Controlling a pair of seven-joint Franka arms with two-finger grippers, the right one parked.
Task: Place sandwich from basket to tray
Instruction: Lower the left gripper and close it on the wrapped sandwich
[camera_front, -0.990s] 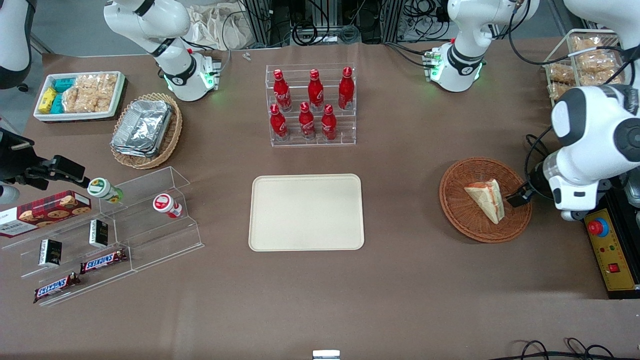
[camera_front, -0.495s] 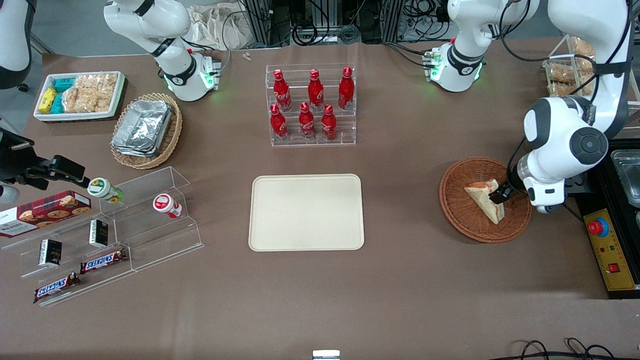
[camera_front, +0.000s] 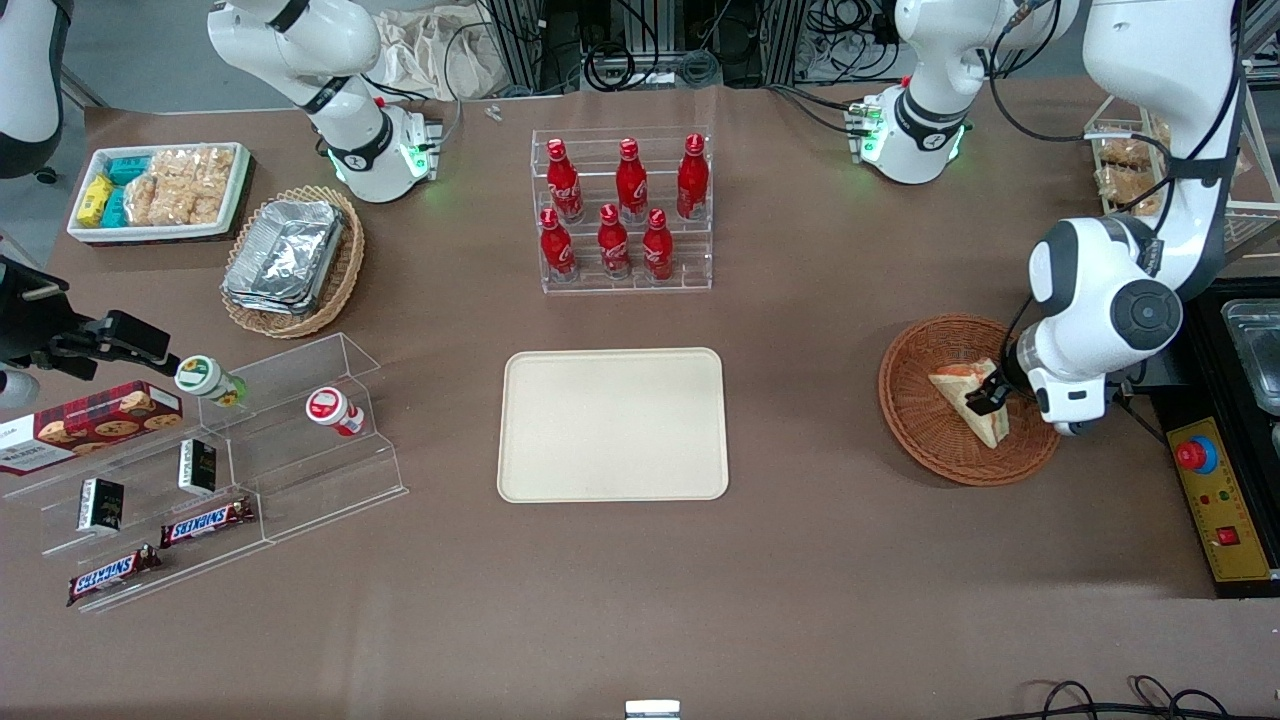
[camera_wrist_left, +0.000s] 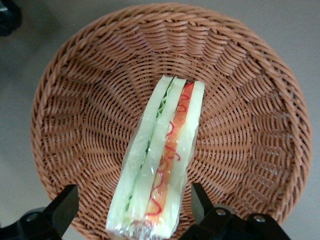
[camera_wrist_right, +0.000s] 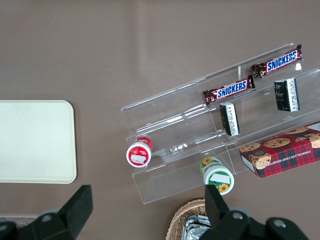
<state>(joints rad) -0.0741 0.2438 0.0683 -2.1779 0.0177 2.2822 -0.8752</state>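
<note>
The sandwich (camera_front: 963, 397) is a wrapped white-bread wedge with orange and green filling, lying in the round reddish-brown wicker basket (camera_front: 925, 440). In the left wrist view the sandwich (camera_wrist_left: 160, 160) lies lengthwise in the basket (camera_wrist_left: 250, 110). My left gripper (camera_front: 985, 397) is down over the sandwich, open, with one finger (camera_wrist_left: 62, 207) on each side of the wedge's wide end and a gap to each. The cream tray (camera_front: 613, 424) lies empty at the table's middle, toward the parked arm from the basket.
An acrylic rack of red bottles (camera_front: 622, 212) stands farther from the camera than the tray. A control box with a red button (camera_front: 1222, 500) lies beside the basket at the working arm's end. A wire rack of bagged snacks (camera_front: 1130, 160) stands farther back.
My left gripper has moved in from the basket's rim over the sandwich, and the arm has swung with it. The sandwich has not moved.
</note>
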